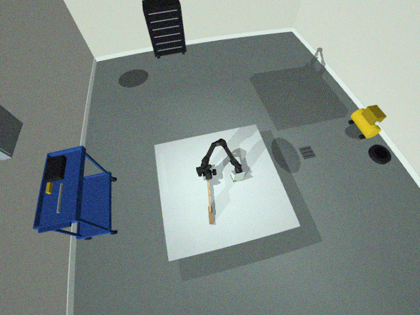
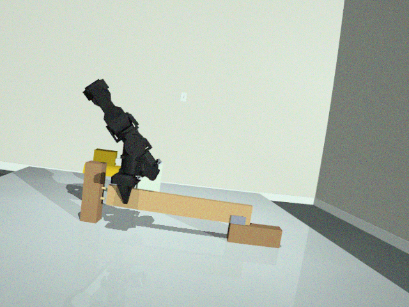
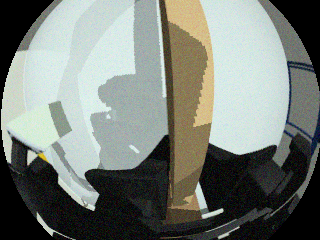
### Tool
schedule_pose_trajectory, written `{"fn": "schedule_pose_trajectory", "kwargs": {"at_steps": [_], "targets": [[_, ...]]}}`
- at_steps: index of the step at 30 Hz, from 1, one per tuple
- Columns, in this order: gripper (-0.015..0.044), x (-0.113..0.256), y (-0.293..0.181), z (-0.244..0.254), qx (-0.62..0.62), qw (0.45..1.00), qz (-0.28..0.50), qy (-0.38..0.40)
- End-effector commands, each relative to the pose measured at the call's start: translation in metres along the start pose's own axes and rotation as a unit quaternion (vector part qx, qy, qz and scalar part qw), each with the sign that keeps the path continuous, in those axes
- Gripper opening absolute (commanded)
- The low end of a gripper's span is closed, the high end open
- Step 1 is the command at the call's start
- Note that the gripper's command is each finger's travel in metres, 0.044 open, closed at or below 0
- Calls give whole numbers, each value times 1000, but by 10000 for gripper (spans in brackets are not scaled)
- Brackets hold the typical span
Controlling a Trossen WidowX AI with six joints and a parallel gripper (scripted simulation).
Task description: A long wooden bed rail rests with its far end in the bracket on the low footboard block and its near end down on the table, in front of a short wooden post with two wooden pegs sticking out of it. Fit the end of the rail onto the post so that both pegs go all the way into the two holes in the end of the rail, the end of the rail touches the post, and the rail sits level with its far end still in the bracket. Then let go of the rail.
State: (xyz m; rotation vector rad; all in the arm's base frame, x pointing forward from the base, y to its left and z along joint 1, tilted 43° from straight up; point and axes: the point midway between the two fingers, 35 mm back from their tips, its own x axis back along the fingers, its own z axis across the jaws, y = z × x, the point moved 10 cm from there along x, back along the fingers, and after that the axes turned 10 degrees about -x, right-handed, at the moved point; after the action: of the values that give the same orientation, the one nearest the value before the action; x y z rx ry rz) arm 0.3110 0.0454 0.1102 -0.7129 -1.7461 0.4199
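The long light wooden rail [image 2: 185, 205] [image 1: 208, 195] [image 3: 187, 75] has its near end raised off the table. My gripper [image 2: 125, 199] [image 3: 177, 137] is shut on the rail close to that end. The far end sits at the grey bracket [image 2: 238, 220] on the low footboard block [image 2: 254, 235] [image 1: 210, 218]. The brown post [image 2: 92, 194] stands upright just beyond the near end. Two short pegs, an upper peg [image 2: 103, 187] and a lower peg [image 2: 102, 198], show between post and rail, with a small gap there. The holes in the rail's end are hidden.
The white table [image 1: 183, 237] [image 2: 165, 274] carries the setup. The pale arm base [image 1: 237, 176] stands beside the rail. A blue cart [image 1: 77, 203], a black cabinet [image 1: 166, 30] and a yellow machine [image 1: 366, 123] stand on the floor around the table.
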Motion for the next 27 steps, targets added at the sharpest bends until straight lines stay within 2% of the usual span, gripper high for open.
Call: {"fn": "schedule_pose_trajectory", "kwargs": {"at_steps": [1, 27], "targets": [[0, 1, -2, -1, 1, 1000, 1, -1], [0, 2, -10, -2, 1, 1000, 1, -1]]}}
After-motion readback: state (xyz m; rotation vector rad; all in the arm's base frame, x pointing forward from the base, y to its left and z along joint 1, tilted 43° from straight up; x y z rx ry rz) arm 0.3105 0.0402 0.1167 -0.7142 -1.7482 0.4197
